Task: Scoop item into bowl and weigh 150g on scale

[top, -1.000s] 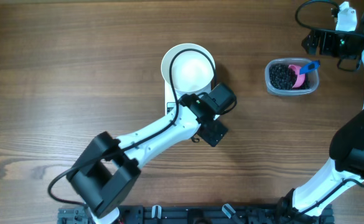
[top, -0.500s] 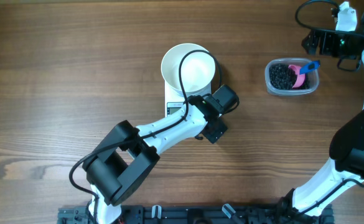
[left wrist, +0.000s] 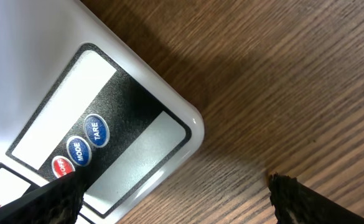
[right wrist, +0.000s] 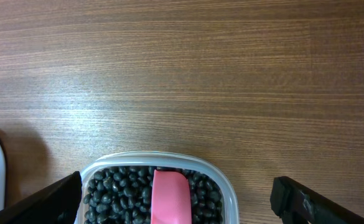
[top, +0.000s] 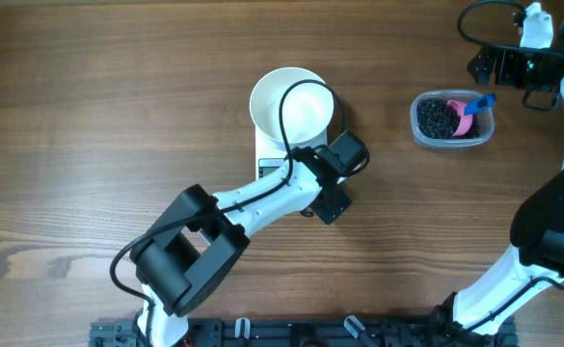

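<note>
Overhead, the bowl [top: 293,104] is sitting on the scale [top: 265,154], apart from the beans [top: 436,118]. Left wrist: the left gripper [left wrist: 172,190] is gaping empty over the scale's buttons [left wrist: 85,142]. Right wrist: the right gripper [right wrist: 175,194] is gaping empty above the beans.

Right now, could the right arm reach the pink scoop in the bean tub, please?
Probably yes: the right tool is open near the clear tub, and the pink scoop lies uncovered on the black beans with nothing between.
</note>
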Tool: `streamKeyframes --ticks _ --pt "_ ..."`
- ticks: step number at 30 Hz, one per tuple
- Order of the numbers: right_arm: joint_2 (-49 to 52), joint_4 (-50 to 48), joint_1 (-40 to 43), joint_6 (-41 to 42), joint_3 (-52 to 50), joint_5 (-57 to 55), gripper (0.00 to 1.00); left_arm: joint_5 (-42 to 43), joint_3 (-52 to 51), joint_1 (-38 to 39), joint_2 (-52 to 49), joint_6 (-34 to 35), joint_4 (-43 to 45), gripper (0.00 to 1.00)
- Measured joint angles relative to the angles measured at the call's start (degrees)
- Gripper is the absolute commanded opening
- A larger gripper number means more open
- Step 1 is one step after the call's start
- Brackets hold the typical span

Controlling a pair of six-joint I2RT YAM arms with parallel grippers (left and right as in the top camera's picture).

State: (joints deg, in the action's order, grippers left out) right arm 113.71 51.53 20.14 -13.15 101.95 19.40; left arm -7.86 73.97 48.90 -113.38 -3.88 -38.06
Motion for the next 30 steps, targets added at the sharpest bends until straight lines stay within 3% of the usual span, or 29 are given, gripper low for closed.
streamKeyframes --ticks 8,18,30 --pt "0.0 0.0 0.0 0.0 0.0 0.0 1.0 -1.4 0.0 -0.4 -0.1 -0.2 0.0 1.0" --pt "0.0 0.0 0.0 0.0 0.0 0.0 1.0 6.1 0.0 -0.4 0.9 -1.9 -1.9 1.0" --pt "0.0 0.0 0.0 0.0 0.0 0.0 1.0 6.2 0.0 -0.4 0.9 -2.8 -2.0 1.0"
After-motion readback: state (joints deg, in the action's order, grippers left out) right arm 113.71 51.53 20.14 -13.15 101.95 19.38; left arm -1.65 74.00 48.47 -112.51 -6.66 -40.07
